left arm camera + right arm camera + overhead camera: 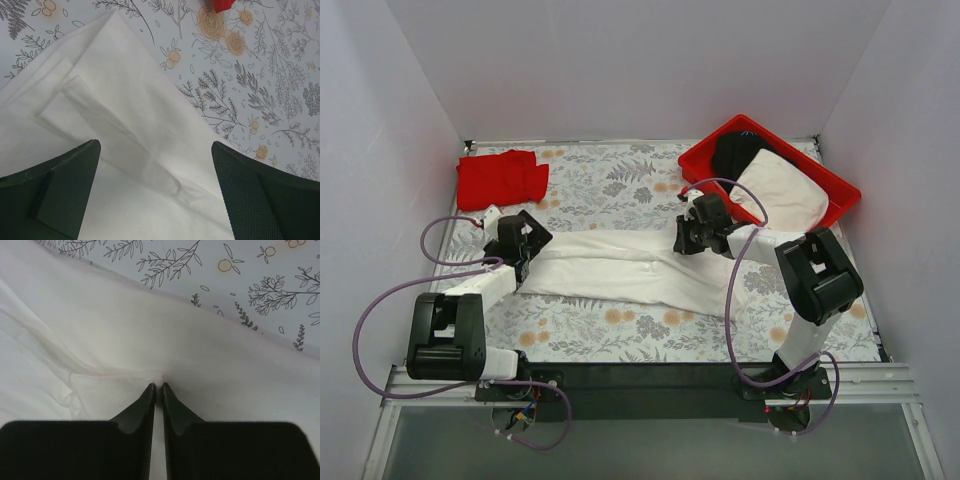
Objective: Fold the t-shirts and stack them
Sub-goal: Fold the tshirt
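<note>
White t-shirt laid lengthwise across worktop, narrowed into a long strip, apparently ready for an end-over-end fold. Right end effector pinched closed on a pucker of its cloth, likely to lift that end. Left end effector spread wide above the opposite end, gripping nothing, probably lined up to grasp. Red t-shirt folded at far left corner, presumably the stack's base.

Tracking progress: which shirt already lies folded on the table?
The red shirt, a compact folded square at the far left corner; the white shirt lies stretched out in the middle.
</note>
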